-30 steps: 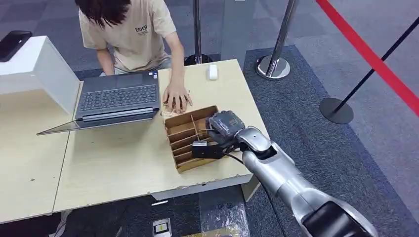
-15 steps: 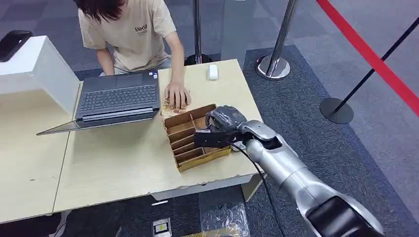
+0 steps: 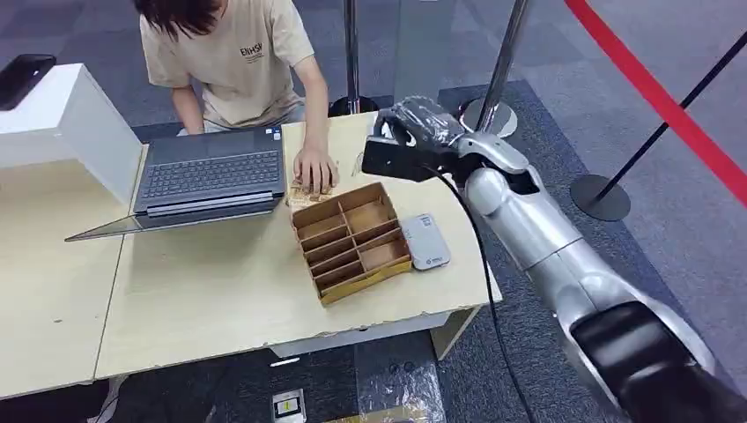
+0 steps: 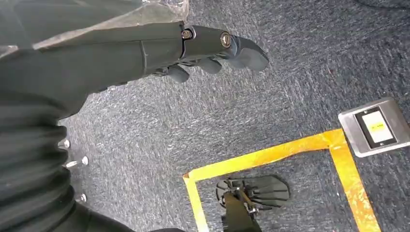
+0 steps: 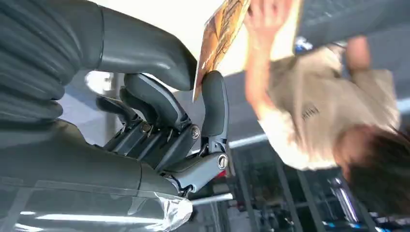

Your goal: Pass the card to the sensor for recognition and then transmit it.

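My right hand [image 3: 412,134] is raised above the far right part of the table [image 3: 220,291], beyond the wooden divided box [image 3: 352,242]. The right wrist view has its thumb and a finger [image 5: 213,104] pinching an orange-patterned card [image 5: 221,35] by one corner. Seen from the head, the card [image 3: 358,165] is a thin edge just below the hand. The grey card sensor [image 3: 425,241] lies flat on the table to the right of the box. My left hand [image 4: 193,46] hangs over the carpet with its fingers apart and nothing in it.
A person sits behind the table with a hand [image 3: 315,171] on a small stack of cards [image 3: 298,197] at the box's far corner. An open laptop [image 3: 210,178] and a white box [image 3: 62,115] stand at the left. Stanchion bases [image 3: 486,120] are on the carpet at the right.
My right hand has lifted out of the wooden box and swung up and away toward the table's far edge with the card. The grey sensor beside the box is now uncovered.
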### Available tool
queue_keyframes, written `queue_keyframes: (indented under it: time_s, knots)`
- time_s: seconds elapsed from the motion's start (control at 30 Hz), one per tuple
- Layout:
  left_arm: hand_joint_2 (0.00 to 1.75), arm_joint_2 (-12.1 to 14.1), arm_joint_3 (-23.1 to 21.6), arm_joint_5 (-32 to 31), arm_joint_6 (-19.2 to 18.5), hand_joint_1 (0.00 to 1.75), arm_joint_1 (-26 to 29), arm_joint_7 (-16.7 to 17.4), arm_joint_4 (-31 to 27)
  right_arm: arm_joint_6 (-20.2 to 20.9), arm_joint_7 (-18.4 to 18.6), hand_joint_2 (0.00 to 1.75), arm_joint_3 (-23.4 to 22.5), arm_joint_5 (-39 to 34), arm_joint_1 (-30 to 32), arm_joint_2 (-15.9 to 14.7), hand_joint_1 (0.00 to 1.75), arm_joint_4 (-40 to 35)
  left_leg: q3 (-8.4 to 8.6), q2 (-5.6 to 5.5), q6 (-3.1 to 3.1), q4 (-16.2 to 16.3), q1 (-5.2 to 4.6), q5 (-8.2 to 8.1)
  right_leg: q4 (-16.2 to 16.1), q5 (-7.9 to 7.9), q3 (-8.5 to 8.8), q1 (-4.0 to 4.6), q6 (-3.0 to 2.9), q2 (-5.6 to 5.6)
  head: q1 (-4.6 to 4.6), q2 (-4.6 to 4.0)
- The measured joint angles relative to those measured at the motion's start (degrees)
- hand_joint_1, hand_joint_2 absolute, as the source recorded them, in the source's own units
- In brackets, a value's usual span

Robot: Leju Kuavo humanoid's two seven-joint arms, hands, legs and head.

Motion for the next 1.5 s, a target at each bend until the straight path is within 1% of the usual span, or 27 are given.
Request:
queue_keyframes:
  time_s: [0.13, 0.2, 0.23, 0.3, 0.37, 0.4, 0.57, 0.63, 0.77, 0.87, 1.03, 1.5]
  knots:
    - [1.75, -0.02, -0.5, -0.55, -0.02, 0.0, -0.12, 0.22, 0.0, -0.68, -1.12, 1.75, -0.68, -1.49, -3.74, 0.39, 1.75, 2.26, -0.01, -0.01, 0.0, 0.0, 0.0, 0.0, 0.0, 0.0, 0.0, 0.0, 0.0, 0.0, 0.0, 0.0]
    - [1.75, -0.07, -0.77, -0.72, -0.02, 0.0, -0.36, 0.26, 0.0, -2.43, -1.55, 1.75, -0.66, -1.05, -5.4, 0.88, 1.75, 4.49, -0.02, -0.01, 0.0, 0.0, 0.0, 0.0, 0.0, 0.0, -0.01, 0.0, 0.0, 0.0, 0.02, 0.0]
    - [1.75, -0.09, -0.94, -0.92, -0.02, 0.0, -0.53, 0.33, 0.0, -4.36, -1.75, 1.75, -0.66, -0.4, -6.28, 1.29, 1.75, 5.99, -0.02, -0.01, 0.0, 0.0, 0.0, 0.0, 0.0, 0.0, -0.01, 0.0, 0.0, 0.0, -0.04, 0.0]
    - [1.75, -0.2, -1.18, -1.14, 0.02, 0.0, -0.9, 0.85, 0.0, -9.65, -2.08, 1.75, -0.66, 0.92, -7.61, 2.08, 1.75, 8.84, -0.02, -0.04, 0.0, 0.0, 0.01, 0.0, 0.0, 0.0, 0.0, 0.0, 0.0, -0.01, -0.02, 0.0]
    - [1.75, -0.44, -1.46, -1.58, 0.09, 0.0, -1.17, 1.2, 0.0, -14.68, -1.99, 1.75, -0.55, 3.89, -8.58, 3.02, 1.75, 12.29, -0.03, -0.03, 0.0, 0.0, 0.01, 0.0, 0.0, 0.0, 0.0, 0.0, 0.0, -0.01, 0.0, 0.0]
    - [1.75, -0.55, -1.62, -1.77, 0.09, 0.0, -1.32, 1.22, 0.0, -16.74, -1.47, 1.75, -0.42, 5.45, -9.03, 3.43, 1.75, 13.83, -0.02, -0.03, 0.0, 0.0, 0.01, 0.0, 0.01, 0.0, 0.0, 0.0, 0.0, -0.01, -0.02, 0.0]
    - [1.75, -1.14, -2.58, -2.47, 0.7, 0.0, -1.93, 1.35, 0.0, -23.45, 1.22, 1.75, 0.2, 10.24, -9.89, 5.18, 1.75, 20.63, -0.02, -0.03, 0.0, 0.0, 0.01, -0.01, 0.0, 0.0, -0.01, 0.0, 0.0, -0.01, 0.0, 0.0]
    - [1.75, -1.4, -2.86, -2.62, 0.98, 0.0, -1.99, 1.36, 0.0, -25.35, 2.55, 1.75, 0.48, 12.67, -9.98, 5.53, 1.75, 22.31, -0.03, -0.04, 0.0, 0.0, 0.0, -0.01, 0.0, 0.0, -0.01, 0.0, 0.0, -0.01, 0.02, 0.0]
    - [1.75, -1.81, -3.52, -2.91, 1.44, 0.0, -2.07, 1.35, 0.0, -29.35, 6.6, 1.75, 1.16, 19.22, -10.47, 6.18, 1.75, 25.42, -0.02, -0.03, 0.0, 0.0, 0.0, -0.02, 0.0, -0.01, -0.01, 0.0, 0.01, -0.01, 0.0, 0.0]
    - [1.75, -2.03, -3.85, -2.73, 1.73, 0.0, -2.04, 1.36, 0.0, -32.21, 7.78, 1.75, 1.75, 23.71, -11.05, 6.29, 1.75, 27.06, -0.01, -0.03, 0.0, 0.0, 0.0, -0.03, 0.0, -0.01, -0.01, 0.0, 0.01, -0.01, 0.0, 0.0]
    - [1.75, -2.32, -4.31, -2.67, 1.7, 0.0, -1.99, 1.38, 0.0, -34.82, 8.54, 1.75, 2.67, 25.66, -11.96, 6.34, 1.75, 29.1, -0.01, -0.03, 0.0, 0.0, 0.01, -0.03, 0.0, -0.01, -0.01, 0.0, 0.01, -0.01, 0.0, 0.0]
    - [1.75, -2.45, -5.6, -2.67, 1.09, 0.0, -1.98, 1.92, 0.0, -34.75, 8.46, 1.75, 3.71, 26.07, -12.08, 6.12, 1.75, 32.59, -0.01, -0.02, -0.01, 0.0, 0.0, -0.04, 0.0, -0.02, -0.03, 0.0, 0.02, -0.01, 0.0, 0.0]
